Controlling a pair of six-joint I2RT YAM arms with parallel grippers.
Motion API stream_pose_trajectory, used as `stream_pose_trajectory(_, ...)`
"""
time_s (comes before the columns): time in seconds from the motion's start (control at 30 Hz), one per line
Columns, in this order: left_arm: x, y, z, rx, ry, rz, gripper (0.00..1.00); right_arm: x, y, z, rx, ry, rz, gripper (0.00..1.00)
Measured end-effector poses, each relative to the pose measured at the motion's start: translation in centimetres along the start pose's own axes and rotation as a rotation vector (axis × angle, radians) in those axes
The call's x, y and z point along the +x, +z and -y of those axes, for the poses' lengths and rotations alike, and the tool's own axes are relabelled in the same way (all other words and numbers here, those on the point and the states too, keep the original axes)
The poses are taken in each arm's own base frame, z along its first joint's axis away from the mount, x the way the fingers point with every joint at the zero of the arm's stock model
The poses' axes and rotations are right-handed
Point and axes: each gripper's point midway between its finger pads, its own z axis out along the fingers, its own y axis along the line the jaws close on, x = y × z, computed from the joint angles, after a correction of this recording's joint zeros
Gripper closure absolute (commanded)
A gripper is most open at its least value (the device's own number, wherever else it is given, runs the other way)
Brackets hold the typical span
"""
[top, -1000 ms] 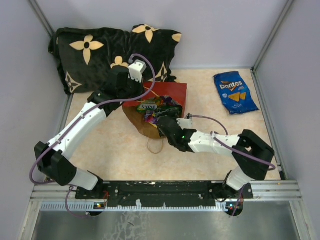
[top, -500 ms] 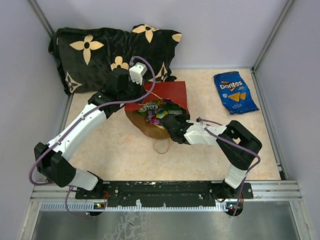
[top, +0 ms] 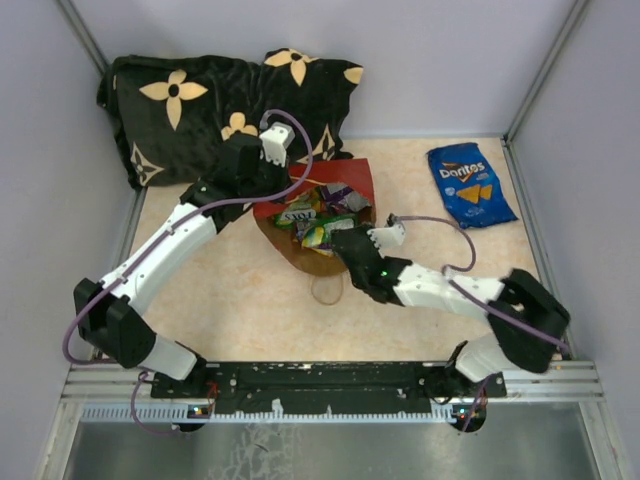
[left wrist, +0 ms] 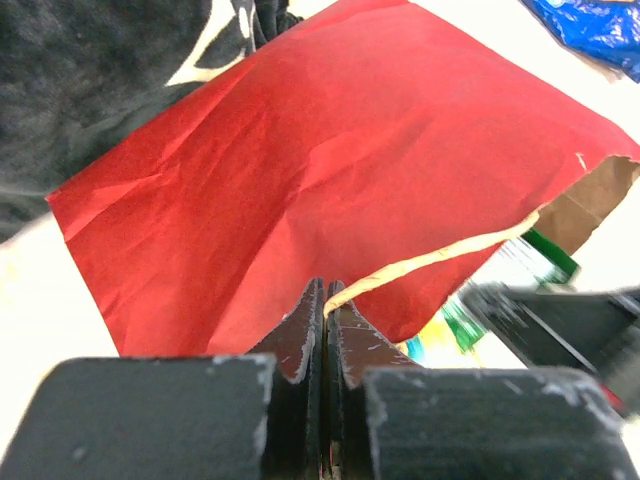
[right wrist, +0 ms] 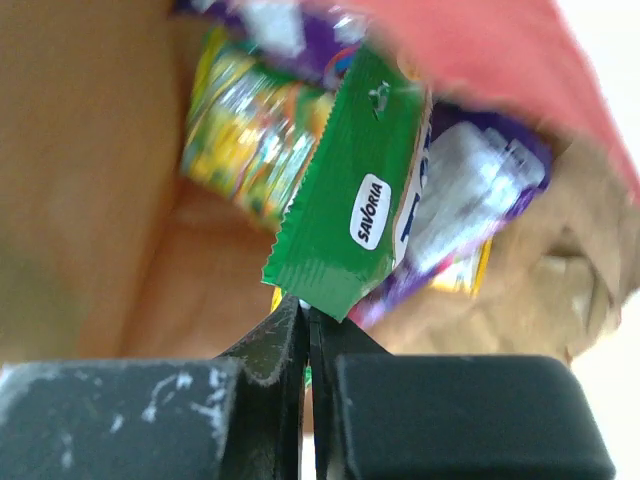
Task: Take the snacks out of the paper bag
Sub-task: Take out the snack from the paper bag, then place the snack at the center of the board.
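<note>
With the left claw (left wrist: 325, 298) pinching the paper bag's (left wrist: 330, 170) handle (left wrist: 450, 255) to keep its mouth open at mid-counter, the right claw (right wrist: 305, 308) is clamped on a corner of a green packet (right wrist: 355, 210) inside, so the next move looks like drawing that packet out toward the near right.

This looks like a robot test cell in a lab. Two robot arms (top: 165, 245) are bolted to a metal rail (top: 330, 380) at the counter's (top: 230, 300) near edge. Bare grey walls (top: 440, 60) and metal frame posts (top: 545, 70) box it in. A pillow (top: 190, 110), paper bag (top: 345, 178) and chip bag (top: 470, 185) lie on it.
</note>
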Motion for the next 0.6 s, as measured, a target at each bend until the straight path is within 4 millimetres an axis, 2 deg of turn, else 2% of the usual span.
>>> stream_pose_trajectory(0.1,-0.3,0.5,-0.6,-0.022,-0.002,0.0,1.0,-0.2,-5.3,-2.0,-0.108,-0.143,-0.132,1.0)
stream_pose_trajectory(0.17,-0.4,0.9,-1.2,-0.038,-0.002,-0.001,1.0,-1.1,-7.9,-2.6,-0.157,-0.242,-0.188,1.0)
stream_pose_trajectory(0.27,-0.7,1.5,-2.1,-0.07,0.003,-0.003,1.0,-3.0,-10.7,-2.2,-0.196,-0.446,-0.238,0.95)
stream_pose_trajectory(0.33,-0.6,1.8,-2.6,-0.088,0.004,-0.007,1.0,-4.5,-12.2,-0.8,-0.176,-0.631,-0.271,0.95)
stream_pose_trajectory(0.4,-0.5,2.0,-2.9,-0.099,0.007,-0.012,1.0,-6.1,-13.2,0.0,-0.131,-0.793,-0.295,1.0)
stream_pose_trajectory(0.47,-0.2,2.3,-3.1,-0.104,0.009,-0.022,1.0,-8.5,-13.5,0.3,-0.058,-0.929,-0.299,1.0)
stream_pose_trajectory(0.6,-0.5,2.8,-3.4,-0.115,0.02,-0.025,1.0,-13.9,-12.3,1.0,0.117,-1.098,-0.222,1.0)
